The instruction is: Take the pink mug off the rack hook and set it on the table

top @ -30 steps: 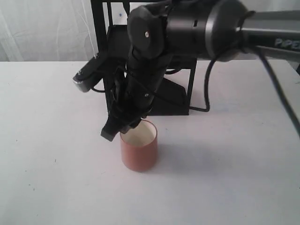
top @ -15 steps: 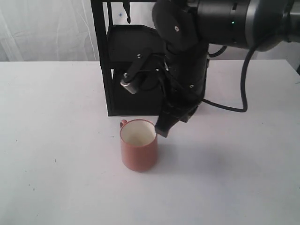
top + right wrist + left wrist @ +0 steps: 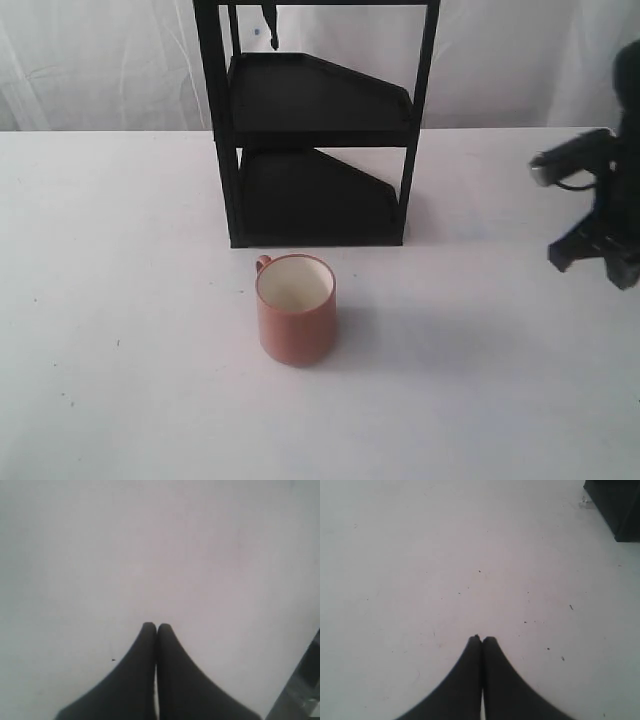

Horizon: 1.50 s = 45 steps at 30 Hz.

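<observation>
The pink mug (image 3: pixel 296 310) stands upright on the white table (image 3: pixel 120 300), just in front of the black rack (image 3: pixel 318 120), its thin handle turned towards the rack. The dark pointed rack hook (image 3: pixel 269 20) hangs bare at the rack's top left. My right gripper (image 3: pixel 156 625) is shut and empty over bare table; in the exterior view its arm (image 3: pixel 600 215) is at the far right edge, well away from the mug. My left gripper (image 3: pixel 482 638) is shut with nothing in it above the speckled tabletop and does not show in the exterior view.
The rack has two wedge-shaped shelves (image 3: pixel 320 95), both bare. A corner of the rack (image 3: pixel 615 507) shows in the left wrist view. A white curtain (image 3: pixel 100 60) closes off the back.
The right arm has swung from over the mug to the far right edge of the view. The mug has stayed put on the table.
</observation>
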Each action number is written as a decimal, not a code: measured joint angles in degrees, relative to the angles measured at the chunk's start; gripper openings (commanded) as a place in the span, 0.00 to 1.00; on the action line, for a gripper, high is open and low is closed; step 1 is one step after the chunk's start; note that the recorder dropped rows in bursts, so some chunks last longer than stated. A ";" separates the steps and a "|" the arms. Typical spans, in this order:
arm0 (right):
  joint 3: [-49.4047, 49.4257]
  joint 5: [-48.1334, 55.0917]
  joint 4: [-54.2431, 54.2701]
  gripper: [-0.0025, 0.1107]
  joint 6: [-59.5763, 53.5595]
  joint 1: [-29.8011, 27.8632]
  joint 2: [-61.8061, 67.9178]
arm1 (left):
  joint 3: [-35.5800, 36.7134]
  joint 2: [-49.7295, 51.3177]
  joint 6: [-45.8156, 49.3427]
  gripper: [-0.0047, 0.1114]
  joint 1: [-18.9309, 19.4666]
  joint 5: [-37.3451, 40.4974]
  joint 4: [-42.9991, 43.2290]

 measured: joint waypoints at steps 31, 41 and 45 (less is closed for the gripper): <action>47.85 -74.81 -0.10 0.02 20.23 -7.21 -58.71 | 0.00 0.00 0.00 0.04 0.00 0.00 0.00; 49.06 -64.22 1.19 0.02 19.78 -7.10 -74.85 | 0.00 0.00 0.00 0.04 0.00 0.00 0.00; 49.06 -64.11 1.19 0.02 19.88 -7.10 -77.70 | 0.00 0.00 0.00 0.04 0.00 0.00 0.00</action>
